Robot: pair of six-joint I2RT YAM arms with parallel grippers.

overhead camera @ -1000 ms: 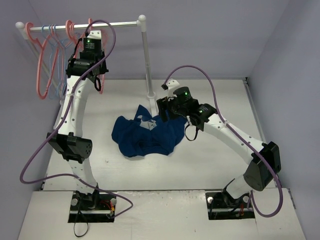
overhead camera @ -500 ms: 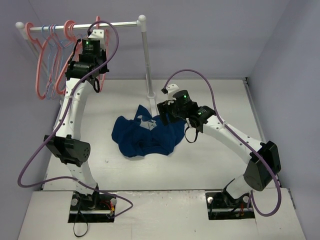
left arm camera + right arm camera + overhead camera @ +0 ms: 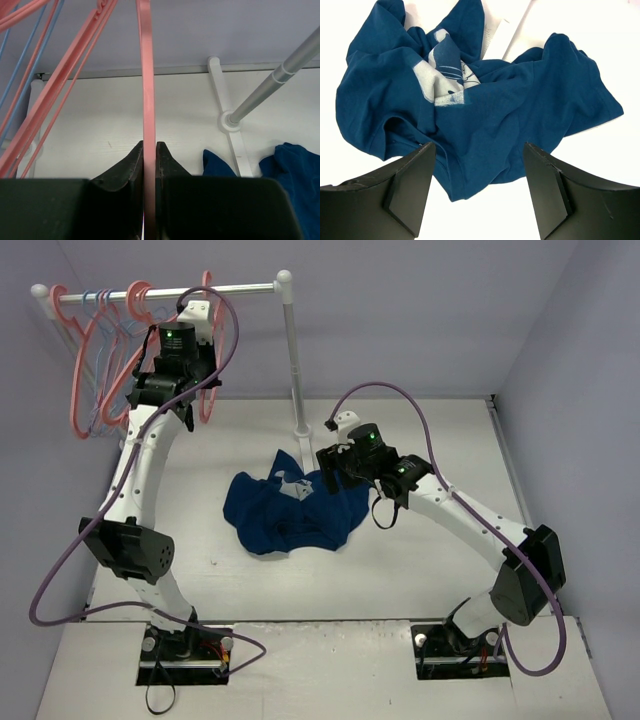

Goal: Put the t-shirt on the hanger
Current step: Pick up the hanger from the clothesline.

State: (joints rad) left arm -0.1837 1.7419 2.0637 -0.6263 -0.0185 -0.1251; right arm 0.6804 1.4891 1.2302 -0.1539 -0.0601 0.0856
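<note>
left gripper (image 3: 149, 147) of mine is clamped tight on a thin edge of the pink hanger (image 3: 145, 75), up by the rail (image 3: 240, 287). my right gripper (image 3: 477, 150) is spread wide, holding nothing, and hovers over the crumpled t-shirt (image 3: 530, 95). the shirt lies on the table (image 3: 420, 570), straight ahead between my fingers, well apart from the hanger.

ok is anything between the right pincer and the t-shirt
Nothing visible does. The right pincer is open over the crumpled t-shirt, with only cloth showing between its fingers. The left pincer is shut on the hanger at the rail.
</note>
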